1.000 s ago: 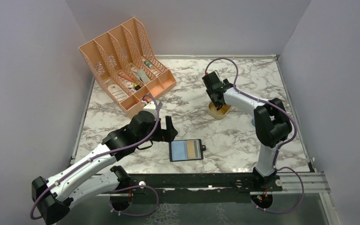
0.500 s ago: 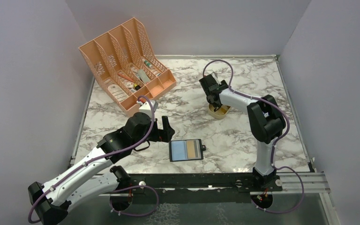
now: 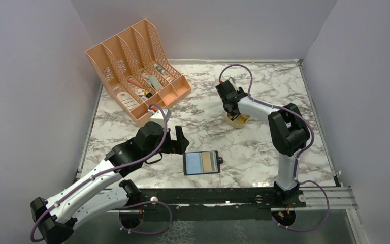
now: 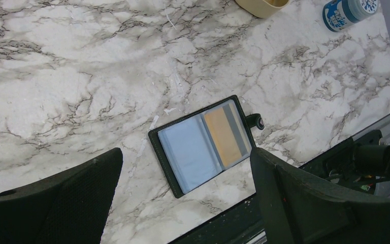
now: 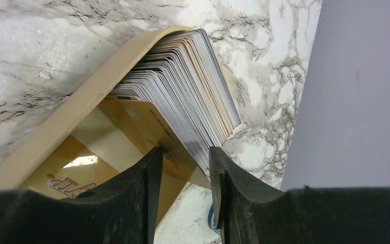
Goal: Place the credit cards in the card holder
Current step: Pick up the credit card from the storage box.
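Note:
The card holder [image 3: 201,162] [image 4: 203,145] lies open and flat near the table's front edge, with a blue-grey page on one side and a tan-orange card [image 4: 224,136] in the other. My left gripper [image 3: 182,141] [image 4: 185,157] hovers just left of it, jaws wide open and empty. A thick stack of credit cards [image 5: 183,91] leans on edge inside a gold oval tin [image 5: 81,101] [image 3: 239,122]. My right gripper [image 3: 232,109] [image 5: 185,152] reaches down into the tin. Its jaws stand narrowly apart around the stack's lower corner, one fingertip [image 5: 155,155] against a tan card's face.
A peach desk organiser [image 3: 137,66] with pens and papers stands at the back left. In the left wrist view a small blue-and-white container [image 4: 348,11] lies beyond the tin [image 4: 261,6]. Grey walls enclose the marble table [image 3: 264,147] on three sides.
My right gripper has shifted slightly left over the tin and its jaws have narrowed around the cards. The left arm drew back a little to the left, then stayed still.

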